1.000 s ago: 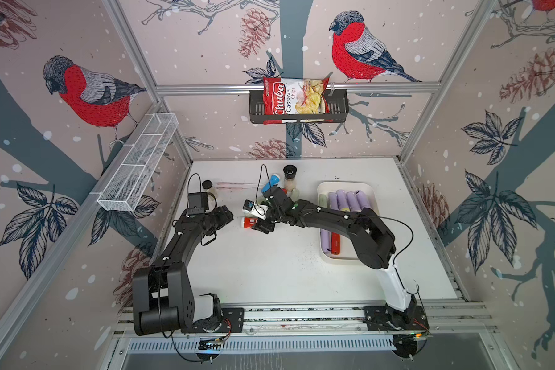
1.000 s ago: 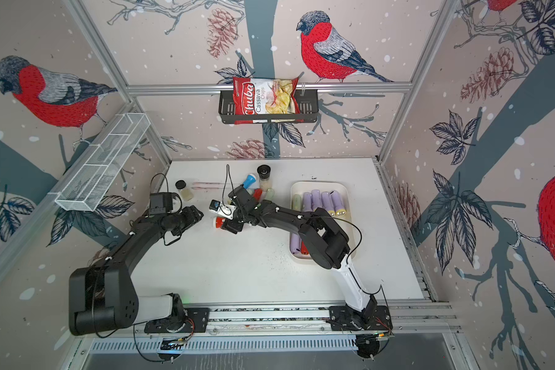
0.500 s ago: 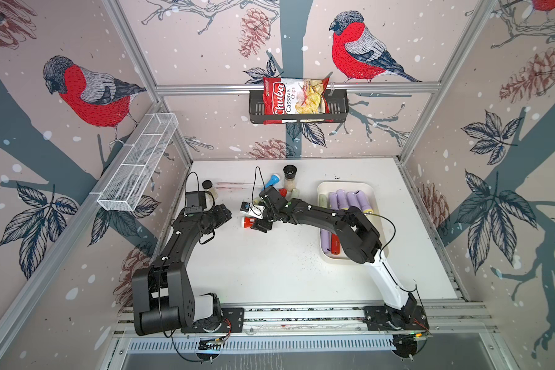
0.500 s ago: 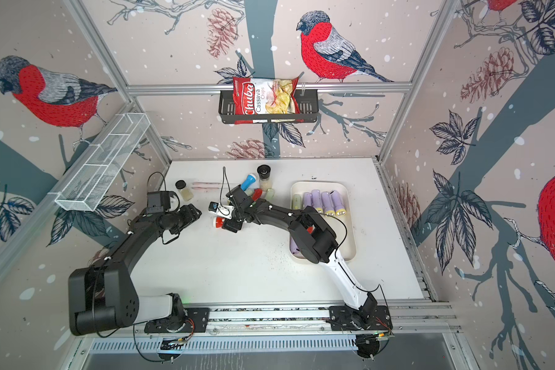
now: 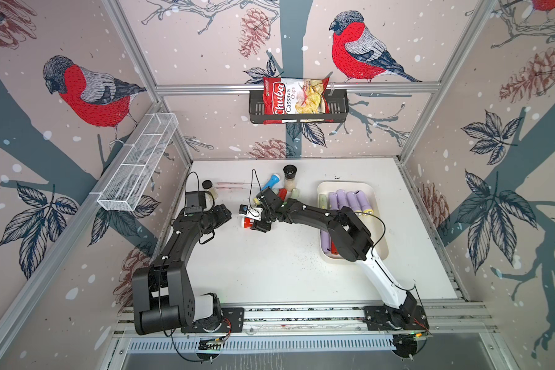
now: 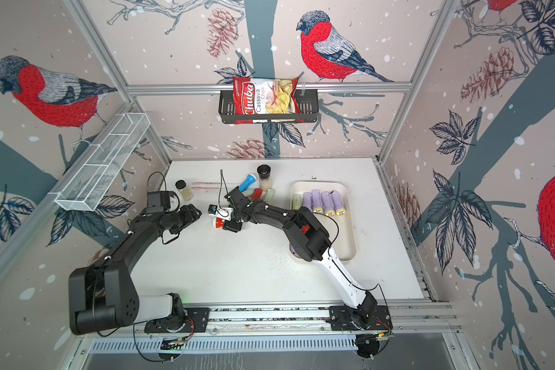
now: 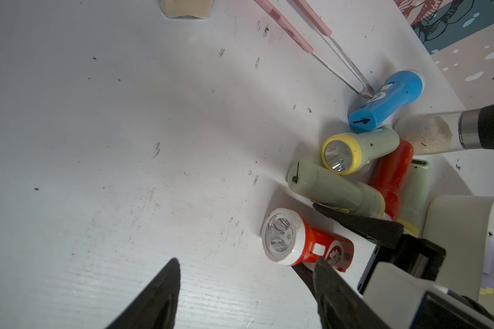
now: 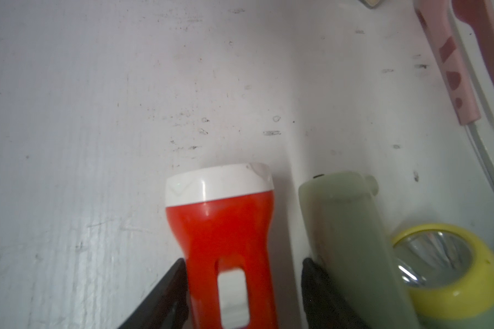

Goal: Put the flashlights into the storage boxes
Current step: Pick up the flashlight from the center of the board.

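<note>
A red flashlight point(image 8: 223, 228) with a white head lies on the white table. My right gripper point(image 8: 243, 265) straddles its body, open: one finger touches it, and a gap shows at the other. In both top views this flashlight point(image 5: 245, 223) point(image 6: 218, 222) lies mid-table under the right gripper point(image 5: 257, 221). My left gripper point(image 7: 247, 260) is open and empty just left of it. A pile behind holds a blue flashlight point(image 7: 388, 105), pale green flashlights point(image 7: 334, 193) and another red one point(image 7: 391, 176). The cream storage box point(image 5: 346, 184) at the right holds lilac flashlights point(image 5: 350, 201).
Two spice jars point(image 5: 289, 176) point(image 5: 209, 189) and pink-handled tongs point(image 7: 297, 37) lie near the pile. A white wire-mesh basket point(image 5: 138, 163) hangs on the left wall. On the back wall a black basket point(image 5: 337, 105) holds a chips bag. The right arm's elbow lies over the storage box.
The right arm has reached a little further left over the red flashlight, and its jaws have narrowed round the body. The left arm has not moved.
</note>
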### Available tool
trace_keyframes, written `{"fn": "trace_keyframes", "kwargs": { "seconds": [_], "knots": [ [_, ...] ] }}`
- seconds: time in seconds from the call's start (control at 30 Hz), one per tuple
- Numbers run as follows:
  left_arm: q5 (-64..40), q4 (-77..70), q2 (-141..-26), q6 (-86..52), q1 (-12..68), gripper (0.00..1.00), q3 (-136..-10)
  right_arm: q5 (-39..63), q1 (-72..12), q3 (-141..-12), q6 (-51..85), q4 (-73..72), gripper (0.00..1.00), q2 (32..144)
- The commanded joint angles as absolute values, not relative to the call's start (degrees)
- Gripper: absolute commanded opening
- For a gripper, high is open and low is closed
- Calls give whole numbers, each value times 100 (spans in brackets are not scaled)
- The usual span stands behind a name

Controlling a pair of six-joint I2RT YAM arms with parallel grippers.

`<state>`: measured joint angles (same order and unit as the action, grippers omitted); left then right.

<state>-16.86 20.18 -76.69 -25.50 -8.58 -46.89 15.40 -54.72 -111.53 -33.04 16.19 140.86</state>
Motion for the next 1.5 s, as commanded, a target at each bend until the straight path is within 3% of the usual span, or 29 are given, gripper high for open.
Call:
{"fn": "trace_keyframes", "kwargs": {
  "seconds": [0.0, 0.33, 0.63, 0.9, 1.1, 1.47],
  "knots": [
    [-1772, 2085, -7638, -2479, -879, 73, -4759, 1403, -5514, -11220, -3474, 1908, 57, 14101],
    [-2329, 2044, -7649, -2343, -882, 72, -4777, 1288, -5653, -10840, -3439, 2057, 40, 13429],
    [-2357, 1983, -7292, -2413, -734, 71, -4715, 1262, -5666, -9561, -2849, 1677, 38, 12102],
    [-2114, 1706, -7144, -2628, 26, 72, -4718, 1169, -5507, -8192, -1891, 1411, 38, 10713],
    [-1991, 1401, -7289, -2844, 680, 71, -4880, 1348, -4977, -6923, -1069, 944, 38, 9415],
    [-1707, 1012, -8402, -3163, 2224, 71, -5639, 1968, -3271, -5322, 553, 869, 36, 7635]
  ]
}}
